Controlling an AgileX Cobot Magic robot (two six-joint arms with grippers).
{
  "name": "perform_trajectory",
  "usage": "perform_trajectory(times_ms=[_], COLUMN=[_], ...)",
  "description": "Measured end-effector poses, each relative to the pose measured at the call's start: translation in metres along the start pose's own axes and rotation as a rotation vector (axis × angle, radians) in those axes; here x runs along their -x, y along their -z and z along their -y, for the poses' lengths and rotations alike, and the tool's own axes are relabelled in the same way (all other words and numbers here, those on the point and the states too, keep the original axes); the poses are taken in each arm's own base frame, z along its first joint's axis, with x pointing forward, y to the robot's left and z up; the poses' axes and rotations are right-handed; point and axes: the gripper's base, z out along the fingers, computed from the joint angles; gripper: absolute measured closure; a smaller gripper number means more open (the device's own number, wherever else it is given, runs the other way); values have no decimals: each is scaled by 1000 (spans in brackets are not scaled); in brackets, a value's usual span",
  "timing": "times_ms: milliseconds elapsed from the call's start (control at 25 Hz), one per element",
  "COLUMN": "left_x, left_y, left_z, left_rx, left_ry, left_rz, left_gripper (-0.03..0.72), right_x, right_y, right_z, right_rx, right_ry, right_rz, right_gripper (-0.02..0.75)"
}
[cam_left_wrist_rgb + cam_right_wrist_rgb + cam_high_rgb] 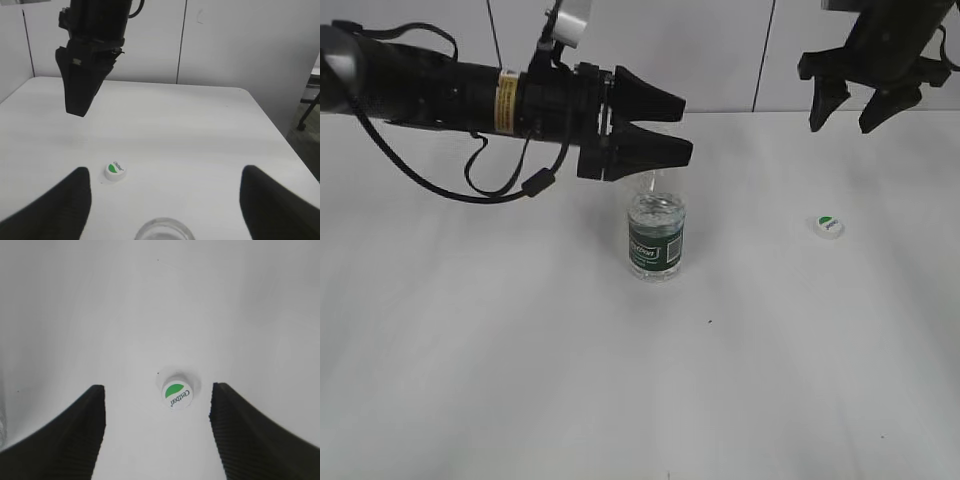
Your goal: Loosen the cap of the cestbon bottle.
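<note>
The cestbon bottle [656, 235] stands upright at the table's middle, clear with a dark green label band, and its mouth [164, 229] is uncapped. The cap [827, 226], white with a green leaf mark, lies flat on the table to the right, apart from the bottle. My left gripper [685, 128] hovers open just above the bottle's neck, its fingers wide on either side in the left wrist view [166, 172] and touching nothing. High above the cap hangs my right gripper [843, 122], open and empty. In the right wrist view the cap [177, 393] sits between its fingertips [158, 389], well below them.
The white table [520, 380] runs back to a pale panelled wall [720, 50]. The left arm's cables [470, 180] hang over the table's left side. From the left wrist view the right gripper [80, 75] appears beyond the cap [115, 171].
</note>
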Motion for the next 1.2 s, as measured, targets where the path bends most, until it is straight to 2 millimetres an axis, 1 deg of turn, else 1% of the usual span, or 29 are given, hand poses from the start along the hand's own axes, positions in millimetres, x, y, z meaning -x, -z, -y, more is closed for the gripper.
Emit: perform_trajectory(times_ms=[120,320,440,560,680,800,960,1080,1200], left_x=[20,66,87,98,106,105,95,82,65], left_y=[15,54,78,102,124,144,172,195,208], left_z=[1,0,-3,-8,-15,-24,-33,-38,-37], left_rx=[27,189,351,568,787,930,1117,1303,1431], left_ry=[-26,-65,-60,-30,56,92,115,132,159], left_rz=[-1,1,-40,-146,-155,-149,-171,-211,-262], left_gripper=[153,155,159,160,161,161,165,165,165], right_x=[4,12,15,18,20,21,21,21,21], right_y=[11,27,33,38,43,45,45,45,49], right_z=[-1,-3,-4,-4,-6,-7,-8,-8,-9], right_rx=[2,4,5,5,15,33,40,41,42], right_ry=[4,10,12,14,13,8,6,6,7], right_rz=[2,44,66,84,101,109,109,109,118], right_gripper=[237,237,237,237,237,237,237,237,237])
